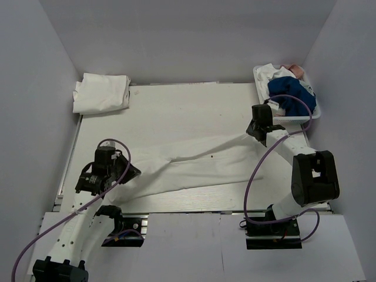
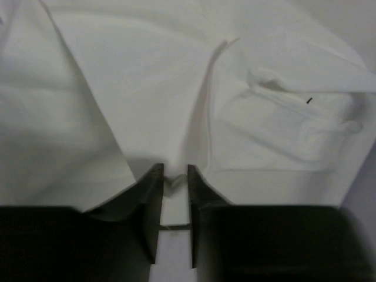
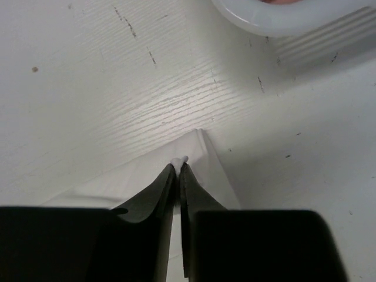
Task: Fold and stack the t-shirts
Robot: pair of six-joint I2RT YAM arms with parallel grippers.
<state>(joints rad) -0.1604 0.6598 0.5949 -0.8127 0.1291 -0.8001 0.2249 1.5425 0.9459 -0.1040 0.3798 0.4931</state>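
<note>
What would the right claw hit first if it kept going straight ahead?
Probably bare table. The right gripper, shut on the corner of a shirt, aims just left of the white basket, though depth is unclear.

Stretched shirt [image 1: 200, 167] spans the near half of surface [image 1: 188, 111], blocking low passes there. Far middle is bare, open to pass. Folded shirt [image 1: 101, 94] fills the far-left corner, basket [image 1: 314, 116] the far-right. Walls [image 1: 35, 117] close three sides.

Lab rig — 2 bolted arms [image 1: 305, 176], plain white walls [image 1: 188, 35].
</note>
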